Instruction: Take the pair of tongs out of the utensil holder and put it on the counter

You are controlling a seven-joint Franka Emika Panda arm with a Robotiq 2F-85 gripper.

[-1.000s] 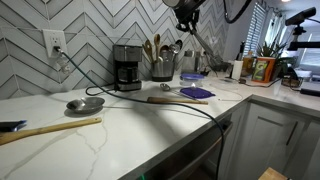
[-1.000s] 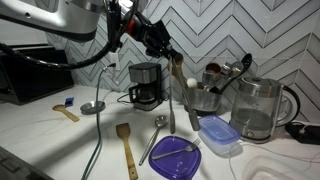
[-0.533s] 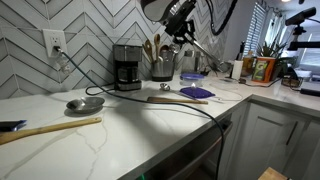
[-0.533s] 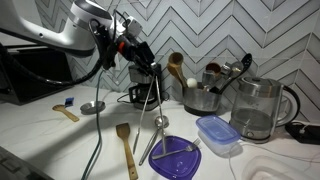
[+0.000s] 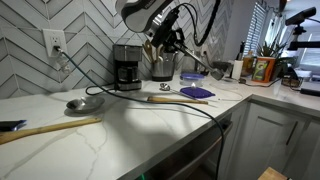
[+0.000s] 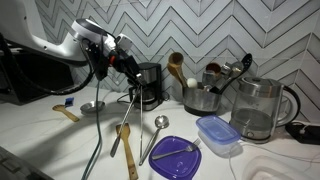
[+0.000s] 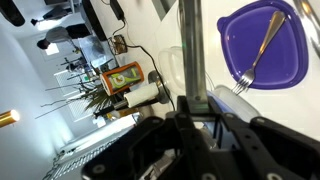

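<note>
My gripper (image 5: 170, 40) (image 6: 131, 68) is shut on the pair of tongs (image 5: 197, 60), long slim silver arms held in the air above the counter (image 5: 150, 130). In an exterior view the tongs (image 6: 127, 110) hang down from the jaws with their tips well above the counter (image 6: 40, 135), in front of the wooden spatula (image 6: 127, 150). In the wrist view the tongs (image 7: 190, 50) run straight out from the gripper (image 7: 190, 115). The utensil holder (image 5: 160, 68) (image 6: 205, 98), a shiny steel canister with wooden and metal utensils, stands apart from the gripper.
A coffee maker (image 5: 127, 67) (image 6: 148, 85) stands by the wall. A grey ladle (image 5: 85, 103) (image 6: 92, 106), a purple lid with a fork (image 6: 175, 158) (image 7: 260, 45), a metal spoon (image 6: 155, 135), a blue container (image 6: 218, 135) and a kettle (image 6: 258, 108) sit on the counter.
My arm has swung away from the utensil holder and come lower, carrying the tongs with it. The tongs now hang over the counter near the coffee maker.
</note>
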